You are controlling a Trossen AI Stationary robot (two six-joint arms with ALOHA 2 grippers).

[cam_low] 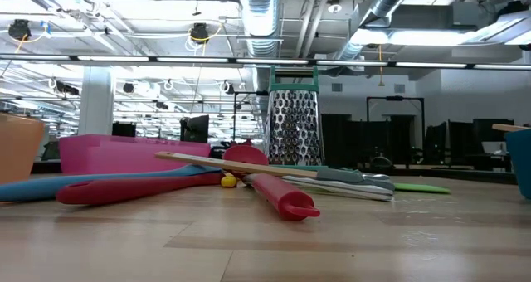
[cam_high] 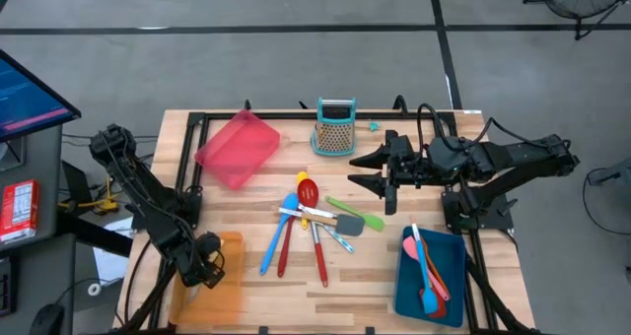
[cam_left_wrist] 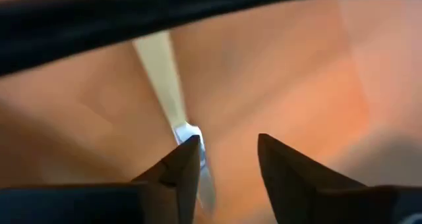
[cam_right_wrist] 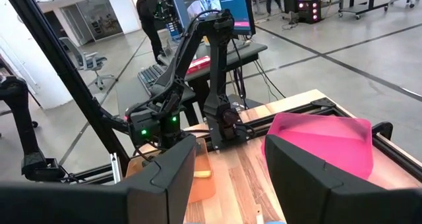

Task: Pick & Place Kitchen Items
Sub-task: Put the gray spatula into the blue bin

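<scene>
Hovering my left tool (cam_high: pixel 205 266) low over the orange tray (cam_high: pixel 229 276) at the counter's near-left corner; its fingers (cam_left_wrist: pixel 181 168) stand apart, and a silvery cutlery piece (cam_left_wrist: pixel 173 122) with a pale handle lies on the tray floor right by one fingertip, not clamped. My right tool (cam_high: pixel 373 172) hangs above the counter (cam_high: pixel 296 296) on the far right, just right of the box grater (cam_high: pixel 335 128), fingers apart and holding nothing.

Main pile of utensils sits mid-counter: red spoon (cam_high: pixel 293 227), blue spoon (cam_high: pixel 276 238), yellow spoon (cam_high: pixel 302 179), a red-handled piece (cam_high: pixel 319 254), green spatula (cam_high: pixel 355 214), grey spatula (cam_high: pixel 335 219), all overlapping or touching. The blue tray (cam_high: pixel 449 286) at near right holds several more pieces, an orange spatula (cam_high: pixel 426 276) among them. The red tray (cam_high: pixel 237 150) sits tilted at far left. In the low view the red handle (cam_low: pixel 282 197) lies nearest, with the grater (cam_low: pixel 294 126) upright behind the pile.
</scene>
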